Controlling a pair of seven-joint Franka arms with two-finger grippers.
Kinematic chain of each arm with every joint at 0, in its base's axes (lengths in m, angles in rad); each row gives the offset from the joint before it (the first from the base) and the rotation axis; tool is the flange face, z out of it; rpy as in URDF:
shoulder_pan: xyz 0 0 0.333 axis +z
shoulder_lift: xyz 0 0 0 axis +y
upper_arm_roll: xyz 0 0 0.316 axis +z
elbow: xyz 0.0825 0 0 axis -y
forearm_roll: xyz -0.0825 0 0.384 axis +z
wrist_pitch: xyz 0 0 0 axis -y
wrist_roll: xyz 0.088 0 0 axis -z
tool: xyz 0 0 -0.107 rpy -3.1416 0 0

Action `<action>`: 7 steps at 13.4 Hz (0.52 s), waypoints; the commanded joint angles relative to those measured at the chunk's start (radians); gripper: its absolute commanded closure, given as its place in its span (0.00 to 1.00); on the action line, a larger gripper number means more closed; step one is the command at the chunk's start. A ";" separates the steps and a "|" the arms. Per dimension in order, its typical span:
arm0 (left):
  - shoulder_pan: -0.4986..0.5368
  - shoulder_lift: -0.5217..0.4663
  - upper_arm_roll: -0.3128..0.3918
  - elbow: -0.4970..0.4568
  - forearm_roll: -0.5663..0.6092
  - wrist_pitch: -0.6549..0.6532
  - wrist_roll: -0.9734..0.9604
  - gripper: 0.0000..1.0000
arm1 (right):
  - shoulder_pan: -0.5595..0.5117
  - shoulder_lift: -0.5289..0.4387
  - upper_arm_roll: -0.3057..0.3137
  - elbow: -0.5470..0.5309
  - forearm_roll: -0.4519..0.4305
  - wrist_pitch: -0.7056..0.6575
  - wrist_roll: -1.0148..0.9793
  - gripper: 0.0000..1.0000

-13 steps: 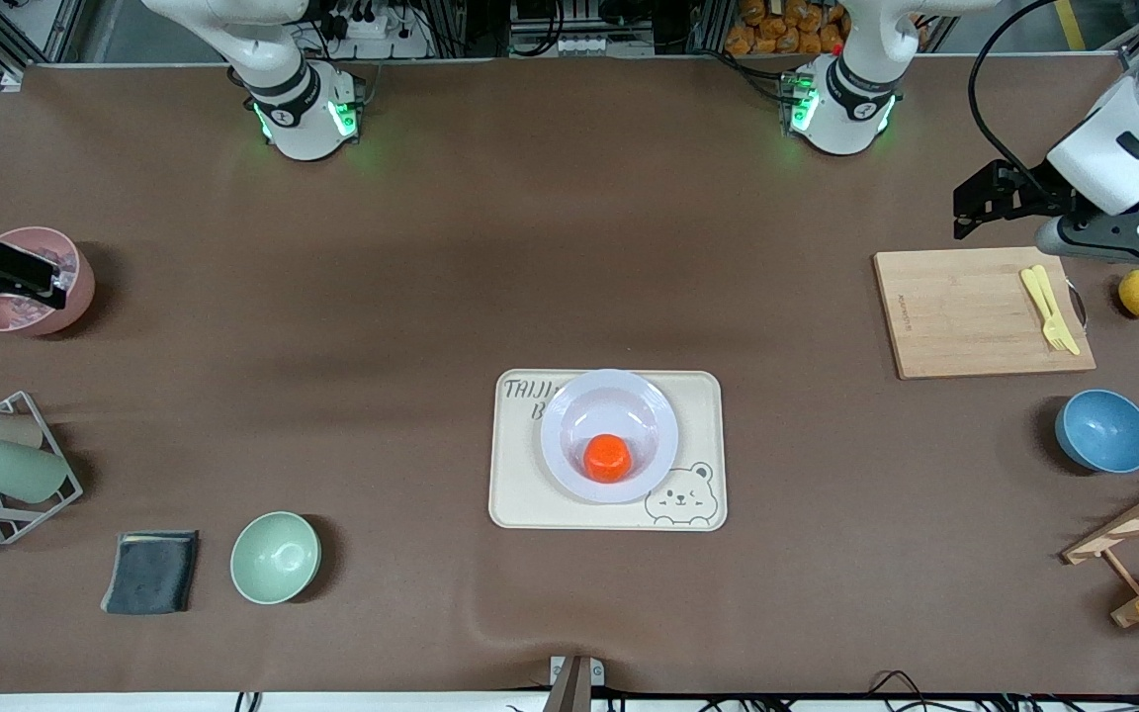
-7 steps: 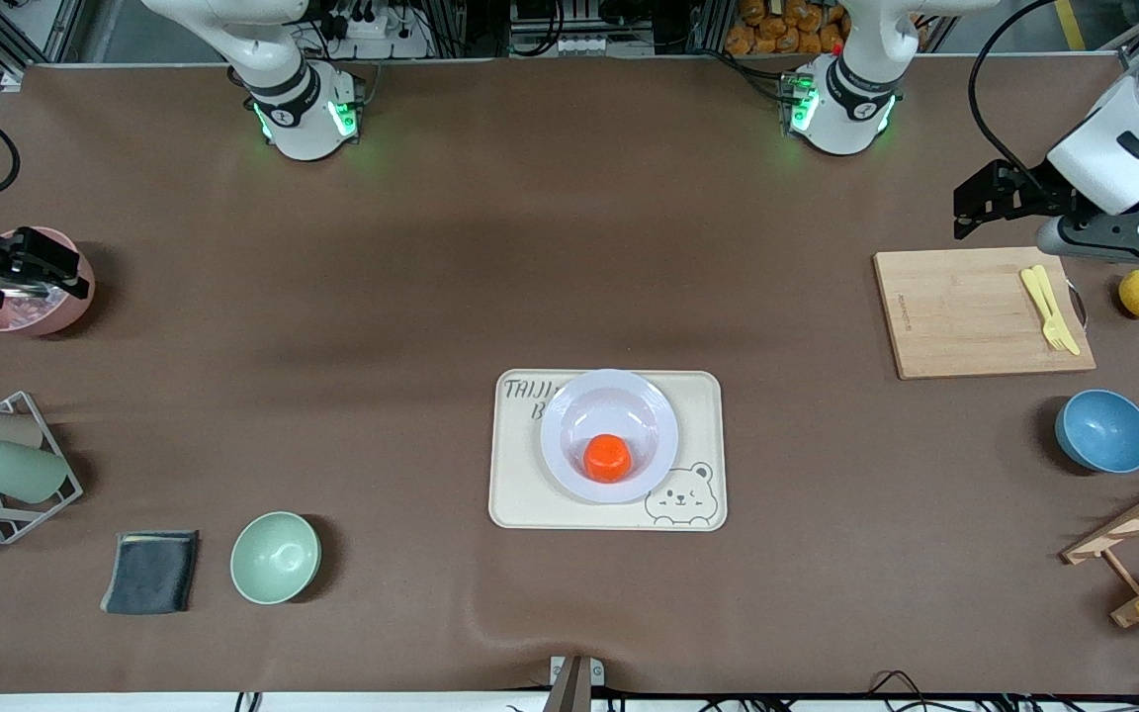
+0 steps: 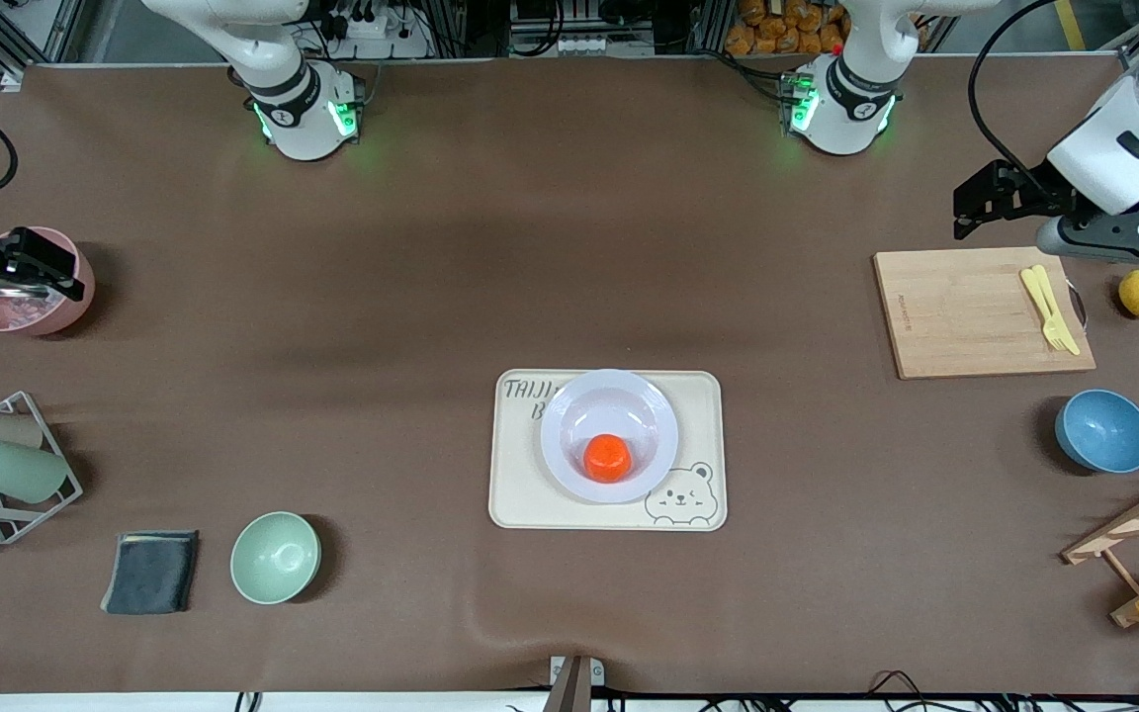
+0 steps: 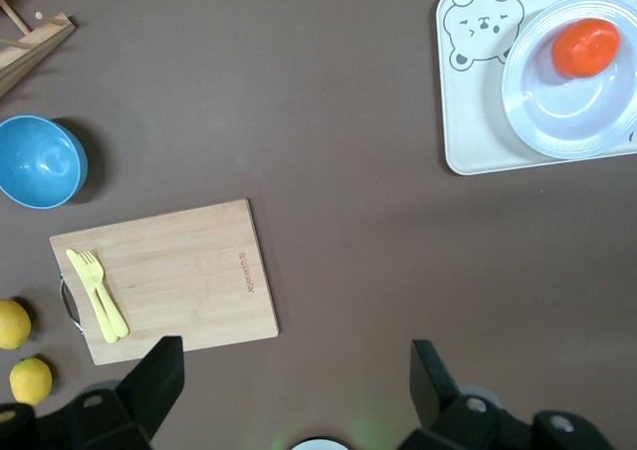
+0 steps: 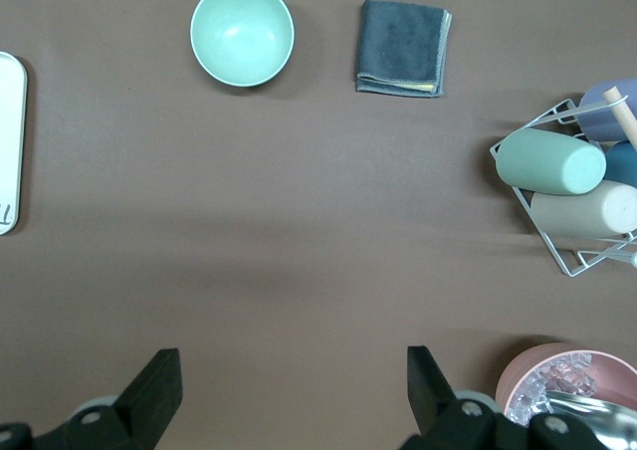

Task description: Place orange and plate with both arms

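Only the right gripper (image 3: 21, 269) shifts slightly since 0.5 s ago, hanging over the pink bowl (image 3: 31, 302), fingers apart. Near the front camera, the orange (image 3: 607, 458) lies in the plate (image 3: 569, 415) on the tray (image 3: 520, 494). Left gripper (image 3: 1000, 203) hovers over the cutting board (image 3: 965, 311), fingers spread wide
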 commanded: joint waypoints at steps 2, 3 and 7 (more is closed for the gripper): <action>0.003 0.003 0.001 0.014 -0.020 0.003 -0.002 0.00 | 0.007 -0.005 0.003 0.009 -0.022 -0.012 0.003 0.00; 0.005 0.003 0.001 0.014 -0.020 0.003 -0.002 0.00 | 0.007 -0.005 0.003 0.009 -0.022 -0.012 0.003 0.00; 0.005 0.003 0.001 0.014 -0.019 0.003 -0.002 0.00 | 0.009 -0.005 0.005 0.008 -0.022 -0.012 0.003 0.00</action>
